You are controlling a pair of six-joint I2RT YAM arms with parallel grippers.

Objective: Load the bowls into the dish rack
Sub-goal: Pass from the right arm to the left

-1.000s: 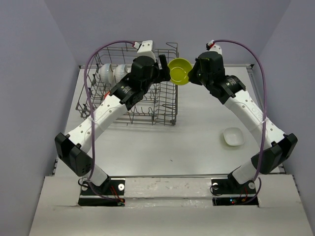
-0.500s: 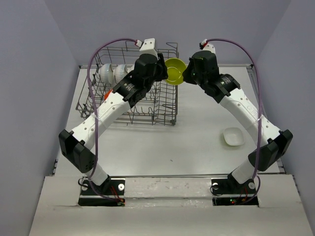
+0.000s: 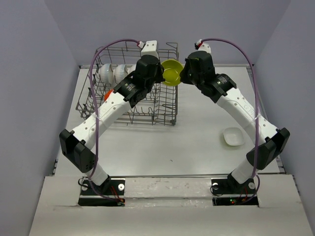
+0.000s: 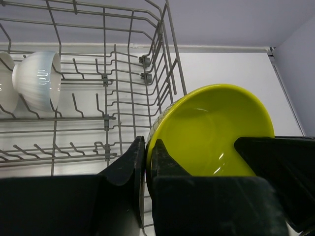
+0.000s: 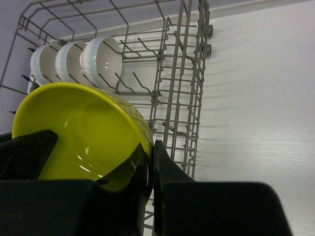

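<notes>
- since a second ago the lime-green bowl [image 3: 172,72] has been carried slightly left, at the right side of the dish rack [image 3: 147,110], and the right arm has moved slightly left with it.
- in that same second the left pincer [image 3: 158,73] went from wide apart to closed on the bowl.
- in the left wrist view the left pincer [image 4: 146,147] shows one finger outside the bowl [image 4: 211,132] and one inside, with the rim nipped in the narrow gap between them.
- the right pincer [image 3: 185,73] is clamped on the opposite side of the rim; its wrist view shows the right pincer [image 5: 150,147] tight on the edge of the bowl [image 5: 74,128].
- the bowl hangs in the air between the two pincers, tipped on edge with its hollow facing the near side.
- it sits up against the rack's right-hand wire wall, towards the far end; i cannot tell whether it is over the inside of the rack or just outside it.
- the dish rack [image 5: 189,73] stands on the far left part of the bench [image 3: 197,128].
- three white bowls [image 5: 101,59] stand on edge in a row along the rack's far left side, well apart from the green one.
- the left wrist view catches one ribbed white bowl [image 4: 39,78] among the tines of the rack [image 4: 170,49].
- a small white dish [image 3: 233,136] lies on the bench at the right, near the right arm's elbow, well apart from the rack.
</notes>
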